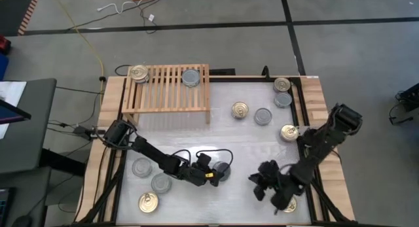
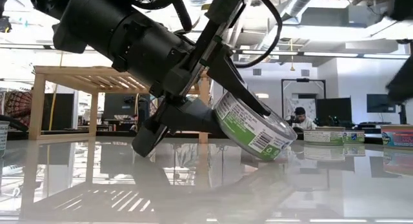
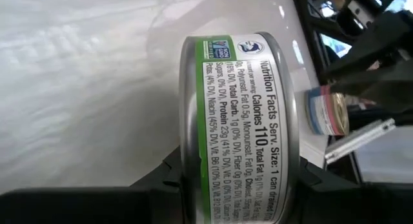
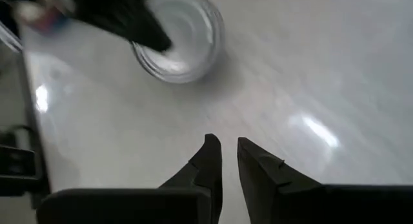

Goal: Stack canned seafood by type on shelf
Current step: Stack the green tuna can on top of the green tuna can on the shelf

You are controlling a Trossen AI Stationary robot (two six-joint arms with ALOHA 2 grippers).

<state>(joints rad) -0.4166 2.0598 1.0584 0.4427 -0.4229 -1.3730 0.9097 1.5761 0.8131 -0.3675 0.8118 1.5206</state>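
Left gripper [image 2: 216, 117] clamps a tilted green-label can [image 2: 255, 130] well short of the shelf [image 1: 167, 89]; the slanted hold risks slipping; right gripper [image 4: 229, 161], fingers slightly apart, holds nothing.

light: bright, even | glare: streaks on white table [image 4: 310, 130] | blur: silver tin [image 4: 177, 40] smeared

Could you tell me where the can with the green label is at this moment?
The green-label can is held tilted in the left gripper, lifted off the table at the front centre, in front of the shelf.
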